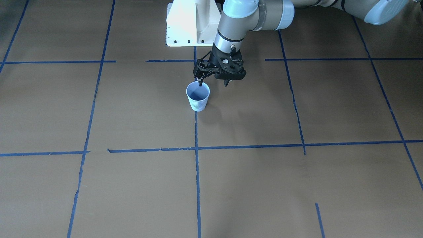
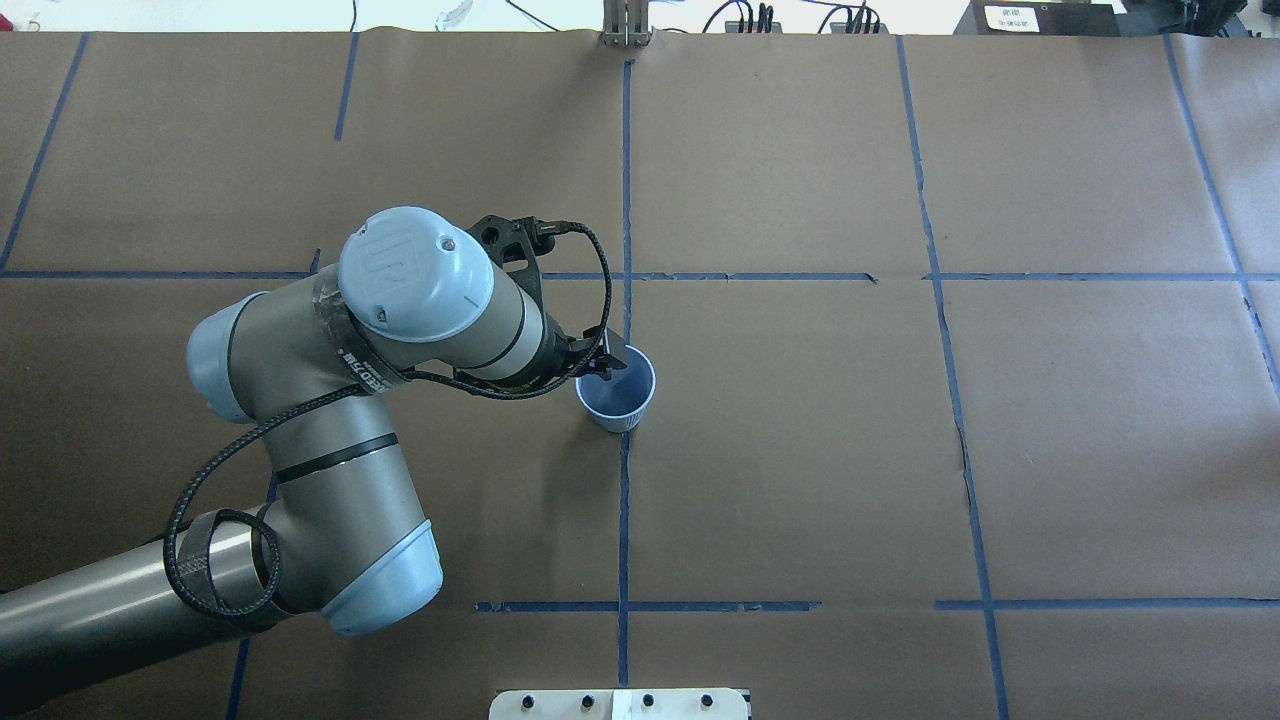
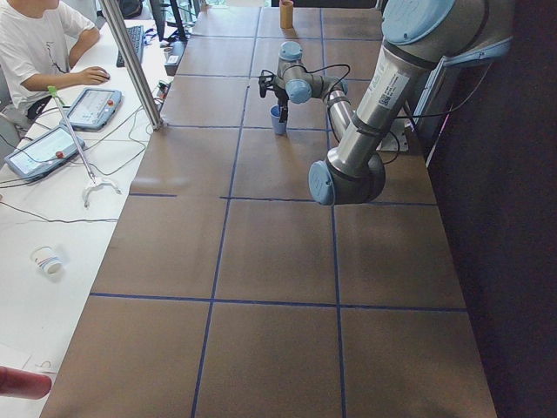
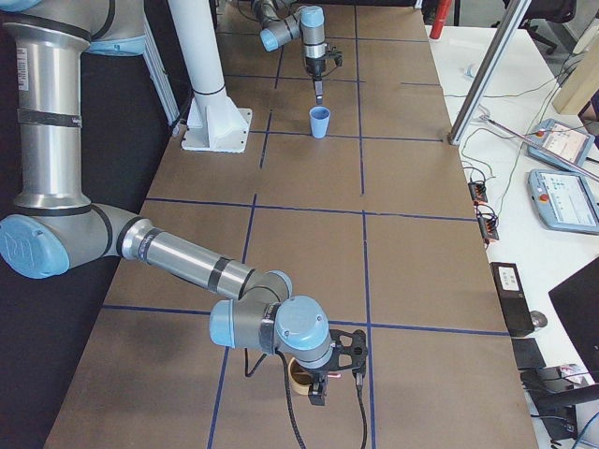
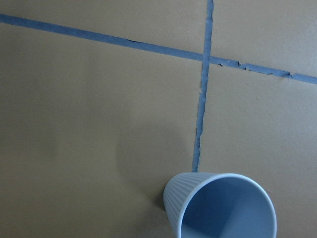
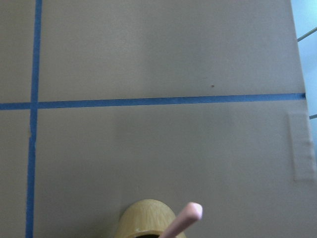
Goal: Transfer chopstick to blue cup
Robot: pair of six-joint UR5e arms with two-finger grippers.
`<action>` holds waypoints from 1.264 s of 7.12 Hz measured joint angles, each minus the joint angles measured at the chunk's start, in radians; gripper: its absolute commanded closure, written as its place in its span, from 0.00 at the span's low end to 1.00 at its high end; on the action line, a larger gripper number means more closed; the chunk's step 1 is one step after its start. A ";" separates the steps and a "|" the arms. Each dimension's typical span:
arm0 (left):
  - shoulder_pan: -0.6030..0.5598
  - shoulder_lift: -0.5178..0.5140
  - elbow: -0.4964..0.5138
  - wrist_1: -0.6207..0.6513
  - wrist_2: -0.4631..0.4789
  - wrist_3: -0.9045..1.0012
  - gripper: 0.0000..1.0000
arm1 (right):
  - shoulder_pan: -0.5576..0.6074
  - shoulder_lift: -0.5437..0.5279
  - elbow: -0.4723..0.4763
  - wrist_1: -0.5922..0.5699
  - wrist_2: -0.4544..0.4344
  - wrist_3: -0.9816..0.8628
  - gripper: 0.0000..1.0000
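Note:
The blue cup [image 1: 198, 96] stands upright at the table's middle and looks empty; it also shows in the overhead view [image 2: 617, 389] and the left wrist view [image 5: 221, 207]. My left gripper [image 1: 213, 82] is open, with one fingertip [image 1: 200, 81] over the cup's far rim and the other outside it. The pink chopstick [image 6: 184, 219] leans in a tan wooden cup [image 6: 140, 219] under my right gripper [image 4: 333, 378]. Whether the right gripper is open or shut, I cannot tell.
Brown paper with a blue tape grid [image 1: 197, 148] covers the table. The robot's white base [image 1: 192, 23] stands just behind the blue cup. The tan wooden cup [image 4: 299, 375] is near the table's end on my right. Operators' desks line the far side.

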 measured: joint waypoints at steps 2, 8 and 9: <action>0.000 0.000 0.000 -0.001 0.001 0.002 0.00 | -0.015 0.009 -0.005 0.001 0.021 -0.005 0.19; -0.001 0.004 -0.006 -0.027 0.002 -0.002 0.00 | -0.018 0.014 -0.021 0.003 -0.002 -0.010 0.98; -0.001 0.004 -0.008 -0.028 0.002 -0.003 0.00 | -0.013 0.014 -0.018 0.003 -0.002 -0.014 0.99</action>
